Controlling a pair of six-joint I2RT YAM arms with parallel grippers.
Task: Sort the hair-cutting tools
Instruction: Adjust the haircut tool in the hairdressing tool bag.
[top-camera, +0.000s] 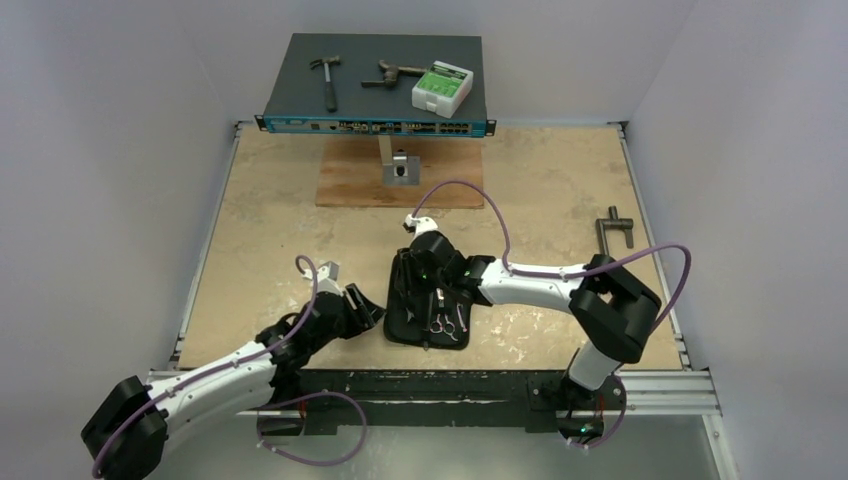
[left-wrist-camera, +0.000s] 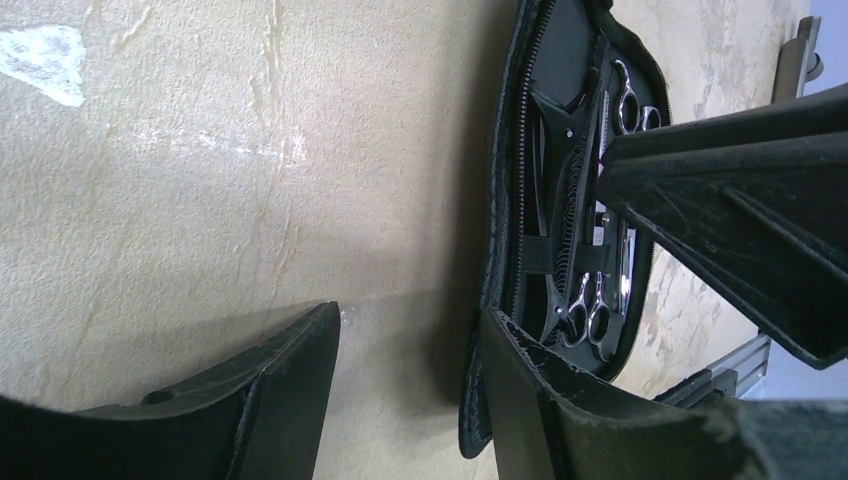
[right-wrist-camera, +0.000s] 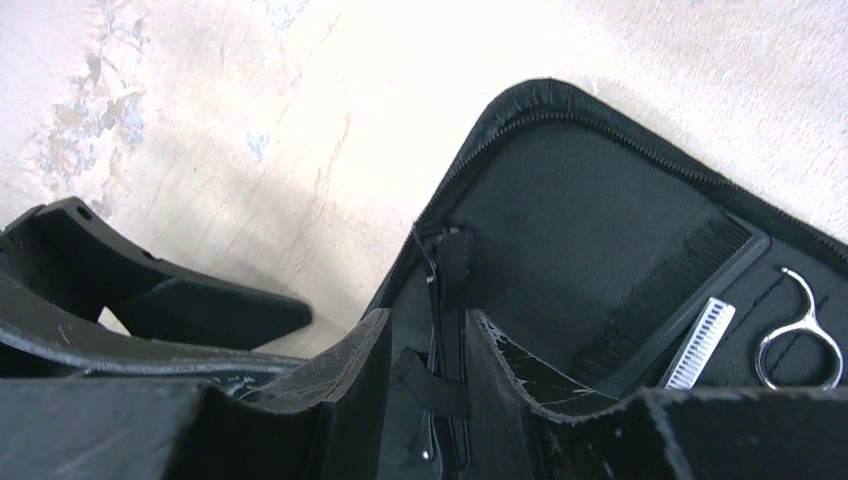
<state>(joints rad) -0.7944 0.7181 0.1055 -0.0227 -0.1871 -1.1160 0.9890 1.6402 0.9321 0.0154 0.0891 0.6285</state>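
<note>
A black zip case lies open on the table with the hair-cutting tools strapped inside. Silver scissors sit at its near end; in the left wrist view one pair of scissors lies low, a second pair higher, and the black comb between. My right gripper is above the case, jaws apart on either side of the thin black hair clip, which sits under an elastic strap. The comb and a scissor ring lie to its right. My left gripper stands open over bare table, one finger at the case's edge.
A raised blue-fronted network switch at the back carries a hammer, a rusty tool and a white-and-green box. Below it lies a wooden board. A grey T-shaped bar rests at the right.
</note>
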